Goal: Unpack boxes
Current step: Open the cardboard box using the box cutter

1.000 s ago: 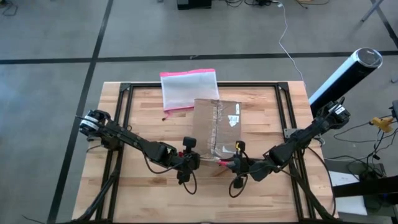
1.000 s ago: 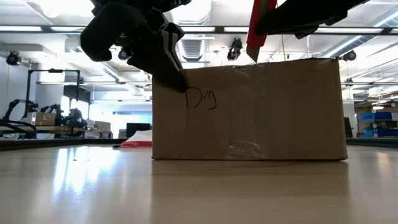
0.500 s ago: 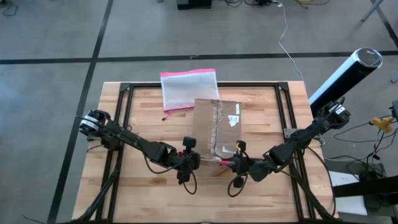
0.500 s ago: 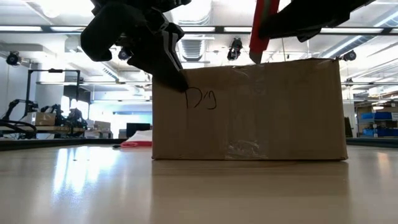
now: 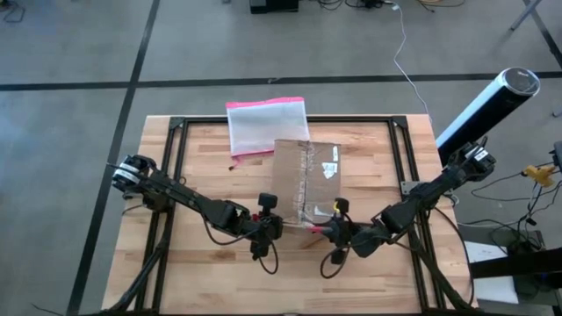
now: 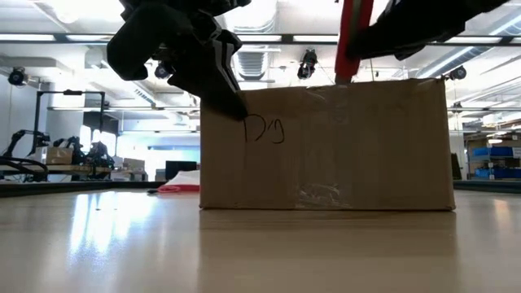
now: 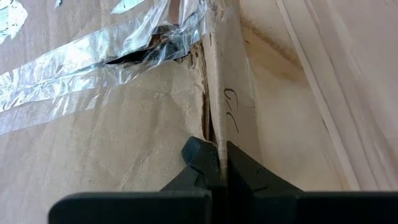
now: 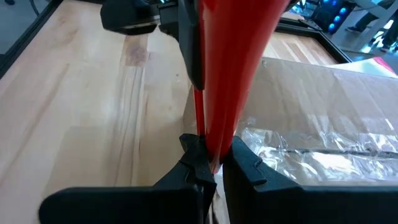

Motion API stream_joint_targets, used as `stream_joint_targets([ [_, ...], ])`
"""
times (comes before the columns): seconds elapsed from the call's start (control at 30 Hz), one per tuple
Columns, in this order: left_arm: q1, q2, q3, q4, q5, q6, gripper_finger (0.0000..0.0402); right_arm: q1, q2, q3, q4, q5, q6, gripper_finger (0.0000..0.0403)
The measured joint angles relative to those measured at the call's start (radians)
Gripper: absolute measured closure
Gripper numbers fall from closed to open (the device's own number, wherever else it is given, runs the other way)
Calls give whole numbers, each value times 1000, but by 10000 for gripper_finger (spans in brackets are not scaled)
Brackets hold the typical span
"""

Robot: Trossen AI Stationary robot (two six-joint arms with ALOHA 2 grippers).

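Box — left end effector pinches its edge — right end effector grips red tool.

Brown taped cardboard box sits closed, flat at mid-table.

I'm looking straight down on the desk; low view's facing level across it, both sharing the box.

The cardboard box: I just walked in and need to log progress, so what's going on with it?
The cardboard box is still taped shut on the table. The left claw is pinched on the box's near edge, steadying it. The right claw grips a red tool held at the box's top, by the clear tape. Nothing is unpacked yet.
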Motion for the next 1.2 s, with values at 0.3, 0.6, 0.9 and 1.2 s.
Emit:
stream_joint_targets([
  [0.3,0,0,0,2,1,-3,402,6,-7,-2,-41,-3,40,396],
  [0.6,-2,0,-1,-12,3,-2,402,-2,-6,-7,118,-28,-78,396],
  [0.9,-1,0,-1,-12,4,-3,402,-20,-6,-7,213,-18,-135,396],
  [1.2,-1,0,-2,-9,2,0,402,-57,28,-5,297,-45,-158,396],
])
